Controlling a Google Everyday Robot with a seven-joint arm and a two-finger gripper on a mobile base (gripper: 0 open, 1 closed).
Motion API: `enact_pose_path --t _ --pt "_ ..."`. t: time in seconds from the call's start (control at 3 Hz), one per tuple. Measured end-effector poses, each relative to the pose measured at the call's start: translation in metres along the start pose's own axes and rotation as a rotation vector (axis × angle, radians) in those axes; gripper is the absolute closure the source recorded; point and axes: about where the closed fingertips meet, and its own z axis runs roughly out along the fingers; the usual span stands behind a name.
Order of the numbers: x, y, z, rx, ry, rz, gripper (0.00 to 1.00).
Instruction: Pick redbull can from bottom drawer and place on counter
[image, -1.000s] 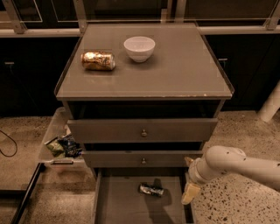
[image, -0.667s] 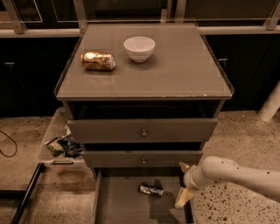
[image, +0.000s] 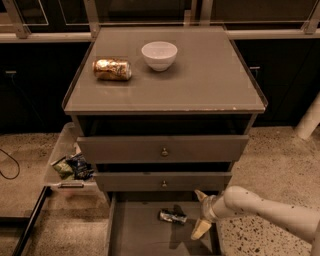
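Down at the front, the open grey-brown bottom drawer (image: 137, 237) shows its flat floor, and the slim silver redbull can (image: 172, 216) lies on its side there, towards the back, just under the drawer above. It sits in the same spot as a second ago.

The mover is the white robot arm (image: 272, 214) reaching in from the right. Its two-finger gripper (image: 201, 214) has slid leftwards over the last second, from near the drawer's right wall to just beside the can. The pale fingers (image: 201, 230) are spread wide, one tip up, one down, with nothing between them. They are not touching the can yet. So this looks like the approach closing out: the jaws need to straddle the can before any squeeze, and a lying can may roll if nudged.

Further back, the two shallower drawers with small brass knobs (image: 162, 149) stand partly pulled out. Beyond them is the smooth grey-brown counter (image: 200, 85), with a fat gold-orange can (image: 112, 69) on its side and a white round bowl (image: 159, 54) upright. Bare counter remains for the drop-off.
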Motion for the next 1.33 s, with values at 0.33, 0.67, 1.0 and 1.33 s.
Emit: enact_pose_path --t 0.33,0.67,1.0,1.33 --pt "0.013 -0.005 0.03 -0.009 -0.041 0.0 0.0" --pt "0.038 -0.004 0.059 -0.053 -0.035 0.064 0.0" --pt "0.038 -0.004 0.06 -0.053 -0.035 0.064 0.0" --pt "0.04 -0.005 0.076 0.007 -0.045 0.059 0.0"
